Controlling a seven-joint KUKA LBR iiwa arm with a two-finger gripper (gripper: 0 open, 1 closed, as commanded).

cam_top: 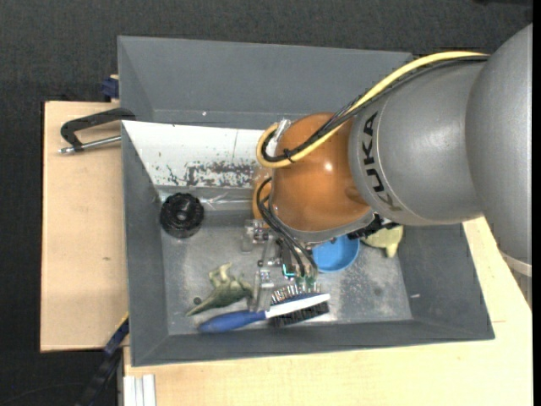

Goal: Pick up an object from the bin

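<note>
Three things crowded gripper (272, 271): brush (238, 320) just below, green toy (224, 291) view-left, blue disc (335, 255) view-right. Double grab seemed likely. Gripper opening: could not tell.

Plain grey bin (135, 252); its far wall was pale, flecked with dark speckles. At left, round cap (180, 214) was black. Near front, toy dinosaur (221, 288) was olive green. Along near wall, brush (254, 315) had blue handle, white band, black bristles. Right of middle, round lid (338, 255) was bright blue; lump (385, 239) beside it was pale yellow. Glossy orange wrist cover (313, 176). Silver-grey arm (439, 142) bore black lettering. One cable (406, 68) was yellow.
</note>
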